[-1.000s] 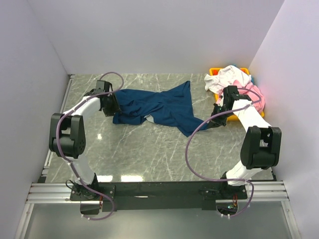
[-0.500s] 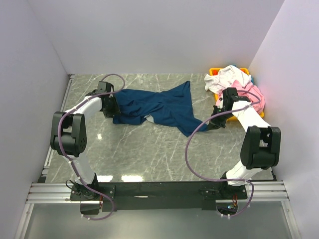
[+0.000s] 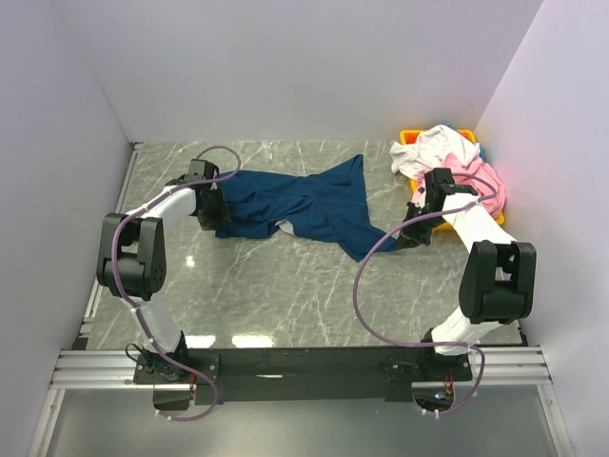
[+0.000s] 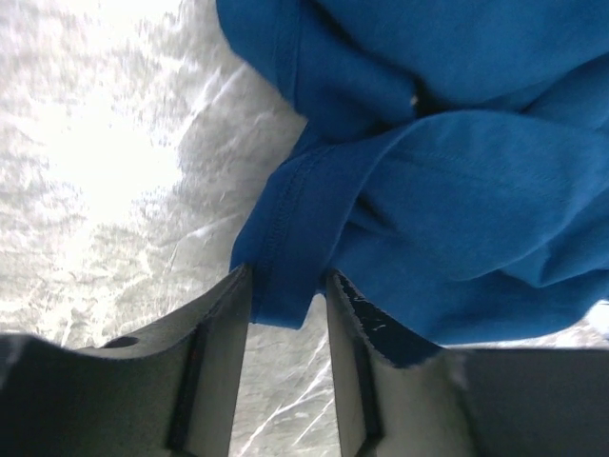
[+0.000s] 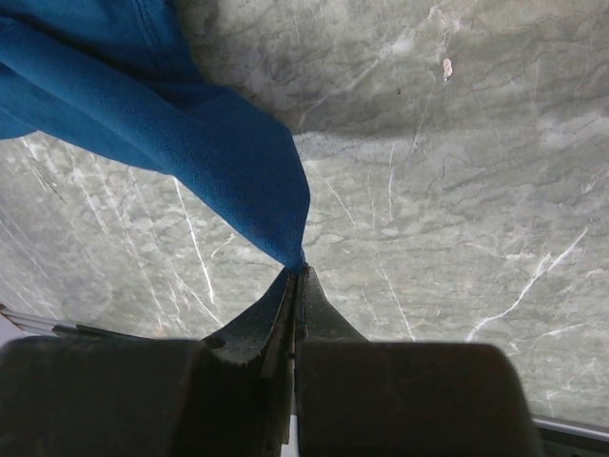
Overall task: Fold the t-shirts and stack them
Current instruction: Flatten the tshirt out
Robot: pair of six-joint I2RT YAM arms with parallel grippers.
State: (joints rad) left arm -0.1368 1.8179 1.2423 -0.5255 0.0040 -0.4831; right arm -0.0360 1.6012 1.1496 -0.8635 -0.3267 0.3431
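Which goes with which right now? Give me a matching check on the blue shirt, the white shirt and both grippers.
1 blue shirt
2 white shirt
3 left gripper
4 right gripper

A shut on a corner of blue cloth
B heaped over the yellow bin
C spread across the middle of the table
D jaws apart, a blue hem between them

Pairs: 1-C, 2-B, 3-D, 4-A

Navy t-shirt [image 3: 304, 198]: chest print [image 3: 283, 227] mostly folded under.
Yellow bin [image 3: 407, 135]: largely covered by white t-shirt [image 3: 438, 148] and pink t-shirt [image 3: 485, 179].
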